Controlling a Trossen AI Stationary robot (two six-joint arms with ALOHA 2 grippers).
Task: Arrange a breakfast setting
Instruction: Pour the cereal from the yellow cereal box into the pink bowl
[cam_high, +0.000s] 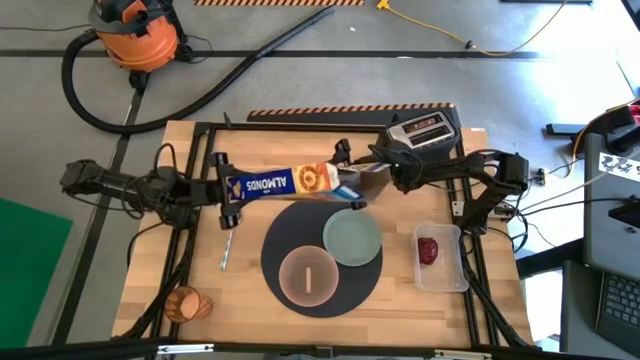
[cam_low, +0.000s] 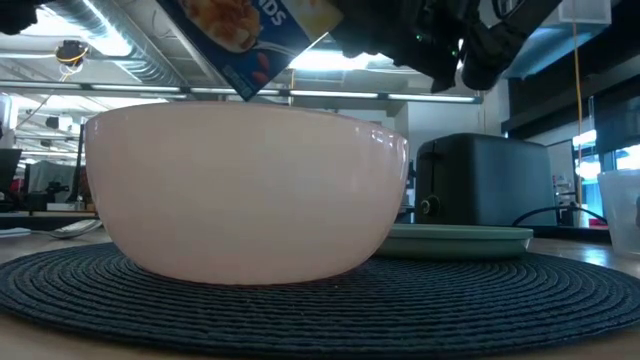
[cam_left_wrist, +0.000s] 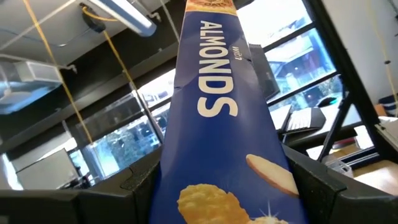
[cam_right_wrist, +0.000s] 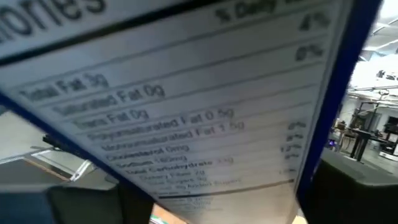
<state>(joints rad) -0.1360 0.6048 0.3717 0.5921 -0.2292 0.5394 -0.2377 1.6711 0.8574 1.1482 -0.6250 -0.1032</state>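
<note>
A blue cereal box marked ALMONDS hangs above the table's far middle, lying left to right. My left gripper is shut on its left end. My right gripper is at its right end, where the box's nutrition panel fills the wrist view. Nearer, the pink bowl and the pale green plate sit on the round dark mat. The spoon lies left of the mat, and the orange cup stands near the front left corner. My left gripper pinches the box near its left end, one finger on each broad face. The fingers come level from the table's left, along the box. The box is lifted clear with a narrow side up, and one corner dips over the bowl.
A black toaster stands at the far right, just behind my right arm. A clear tub with the red apple sits right of the mat. Bare wood lies at the front right and far left.
</note>
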